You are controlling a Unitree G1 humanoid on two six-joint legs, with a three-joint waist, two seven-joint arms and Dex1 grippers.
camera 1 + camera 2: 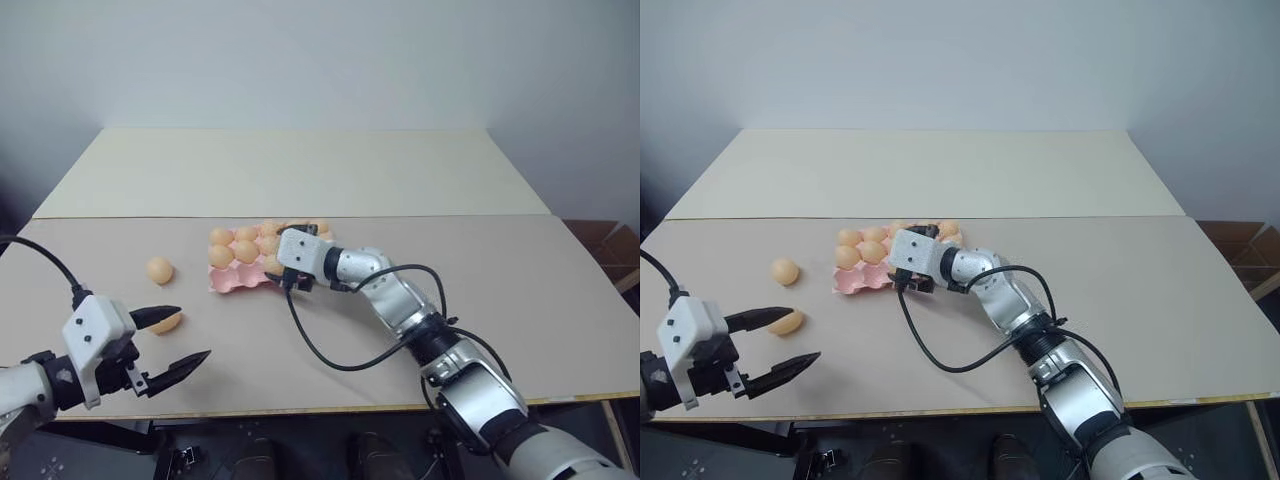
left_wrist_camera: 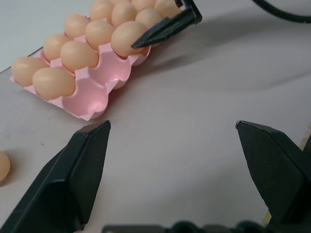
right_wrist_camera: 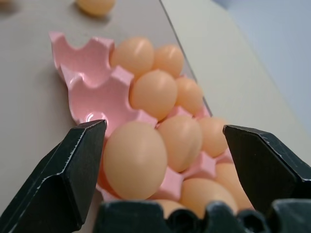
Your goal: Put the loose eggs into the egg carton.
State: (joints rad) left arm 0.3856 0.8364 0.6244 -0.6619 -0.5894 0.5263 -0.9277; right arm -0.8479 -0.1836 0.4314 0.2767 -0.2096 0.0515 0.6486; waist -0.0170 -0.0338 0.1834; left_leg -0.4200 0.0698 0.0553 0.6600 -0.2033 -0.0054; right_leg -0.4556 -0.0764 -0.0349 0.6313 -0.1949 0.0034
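Right wrist view: right gripper (image 3: 160, 160) spread wide over an egg (image 3: 135, 160) seated in the pink carton (image 3: 92, 99)
Carton mid-desk (image 1: 560, 300); two loose eggs (image 1: 160, 270) toward the left edge; left gripper (image 1: 172, 340) open, empty

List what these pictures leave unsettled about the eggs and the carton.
- How many cups of the egg carton are free: the right end effector and its wrist cover the near right part in the head views.
- The loose egg by the left end effector: one finger crosses it, so touch cannot be judged.
- Left wrist view: an egg is cut by the edge.
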